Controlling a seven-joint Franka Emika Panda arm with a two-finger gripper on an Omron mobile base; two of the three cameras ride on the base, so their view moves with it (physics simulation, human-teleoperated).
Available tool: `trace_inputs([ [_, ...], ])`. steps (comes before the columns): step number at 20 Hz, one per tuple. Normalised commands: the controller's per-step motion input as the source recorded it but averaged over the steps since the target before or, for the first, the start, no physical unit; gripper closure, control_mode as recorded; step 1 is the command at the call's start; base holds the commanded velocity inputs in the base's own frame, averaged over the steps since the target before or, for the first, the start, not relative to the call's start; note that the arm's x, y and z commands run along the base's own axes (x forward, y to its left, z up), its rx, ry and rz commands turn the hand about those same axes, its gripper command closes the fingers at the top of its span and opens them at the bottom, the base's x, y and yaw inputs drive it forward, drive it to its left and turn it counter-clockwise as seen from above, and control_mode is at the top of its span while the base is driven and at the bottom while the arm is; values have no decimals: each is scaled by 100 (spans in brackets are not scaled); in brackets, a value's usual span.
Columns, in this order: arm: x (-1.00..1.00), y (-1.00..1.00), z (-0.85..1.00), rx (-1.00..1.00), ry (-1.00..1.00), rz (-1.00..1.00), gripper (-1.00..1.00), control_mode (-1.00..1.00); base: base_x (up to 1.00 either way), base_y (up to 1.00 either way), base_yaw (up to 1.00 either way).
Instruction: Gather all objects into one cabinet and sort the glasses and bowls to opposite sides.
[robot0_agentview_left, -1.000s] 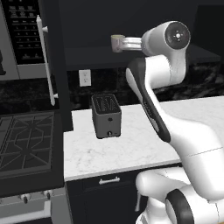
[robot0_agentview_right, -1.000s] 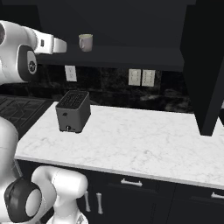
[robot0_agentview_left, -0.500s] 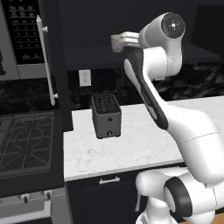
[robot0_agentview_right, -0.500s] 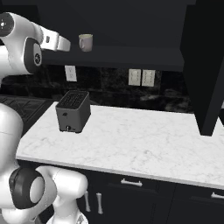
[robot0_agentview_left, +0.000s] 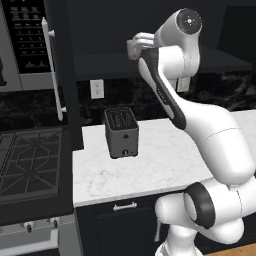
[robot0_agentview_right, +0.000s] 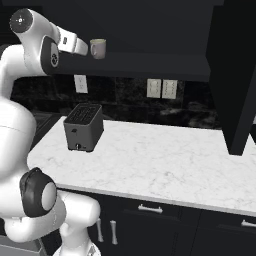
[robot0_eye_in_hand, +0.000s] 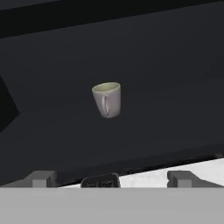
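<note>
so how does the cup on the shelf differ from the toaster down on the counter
The cup is pale cream; the toaster is black. The cup is small and rounded with a side handle; the toaster is a much larger boxy block with top slots. The cup stands on the dark cabinet shelf; the toaster sits on the white marble counter. Both stand upright.

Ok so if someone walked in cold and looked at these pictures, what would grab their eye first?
Probably the big white arm raised high, its open claw aimed at a pale cream cup on the dark shelf of the black upper cabinet; claw and cup are apart. After that, the black toaster alone on the white marble counter, near its left end beside the stove.
</note>
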Motion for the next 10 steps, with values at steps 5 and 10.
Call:
trace_inputs([
  [5, 38, 0, -1, 0, 0, 0, -100, -100, 0, 0, 0],
  [10, 44, 0, -10, 0, 0, 0, -100, -100, 0, 0, 0],
])
